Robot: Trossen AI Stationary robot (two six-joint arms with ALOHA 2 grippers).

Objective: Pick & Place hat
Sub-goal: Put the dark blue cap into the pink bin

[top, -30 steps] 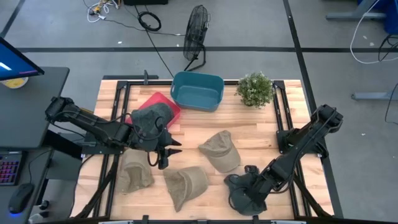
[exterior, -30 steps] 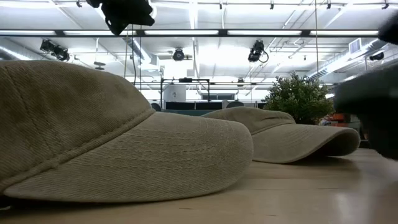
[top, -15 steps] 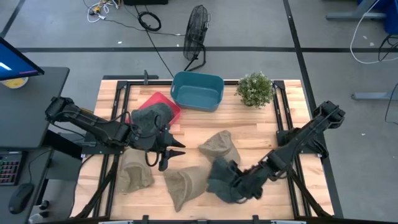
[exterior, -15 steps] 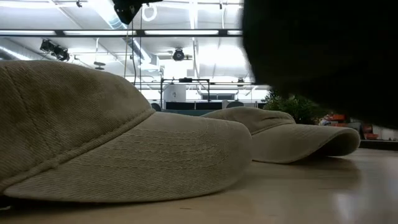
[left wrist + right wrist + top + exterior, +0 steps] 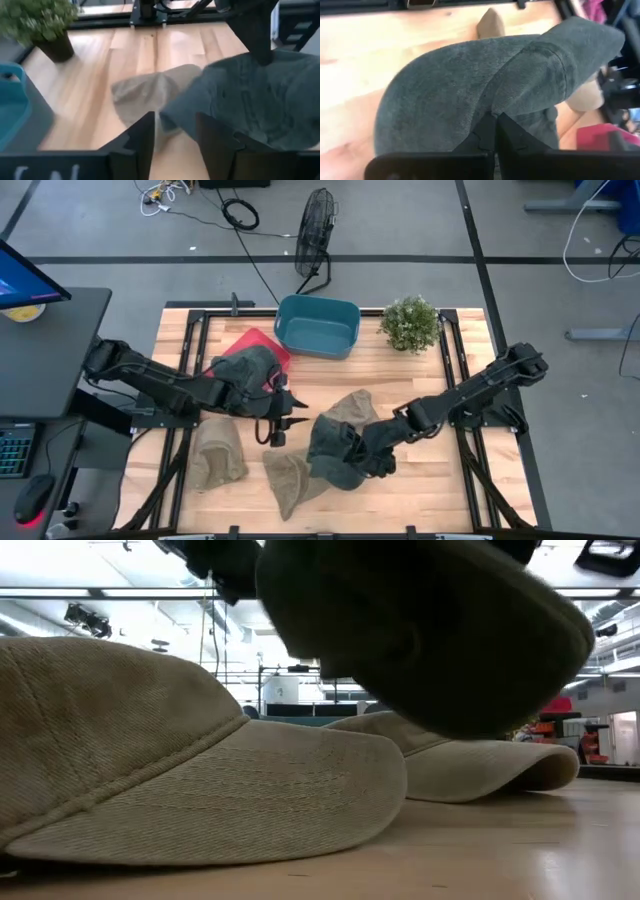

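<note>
A dark grey hat (image 5: 335,448) hangs over the table's middle, with my right gripper (image 5: 494,131) shut on it; it fills the top of the low view as the dark grey hat (image 5: 420,630). A second dark grey hat (image 5: 245,367) lies on a red tray (image 5: 268,343). Three khaki hats rest on the table: one (image 5: 218,452) at the near left, one (image 5: 292,482) partly under the held hat, one (image 5: 352,408) behind it. My left gripper (image 5: 283,423) stands open, left of the held hat, with nothing between its fingers (image 5: 145,137). My right gripper pinches an edge of the dark grey hat's cloth (image 5: 492,114) between its two fingers. The fingers come slanting down from the table's right side. The hat is lifted clear of the table and spreads out beyond the fingertips, over the khaki hats.
A blue bin (image 5: 318,325) stands at the far middle, a potted plant (image 5: 410,323) to its right. In the low view a khaki hat (image 5: 150,760) fills the near left and another (image 5: 460,755) lies behind it. Bare wood shows at the near right.
My right gripper has swung from the near right toward the table's middle, rising and rolling its wrist, with the dark grey hat lifted off the table and carried over the khaki hats. My left gripper has moved a little toward the table's right.
</note>
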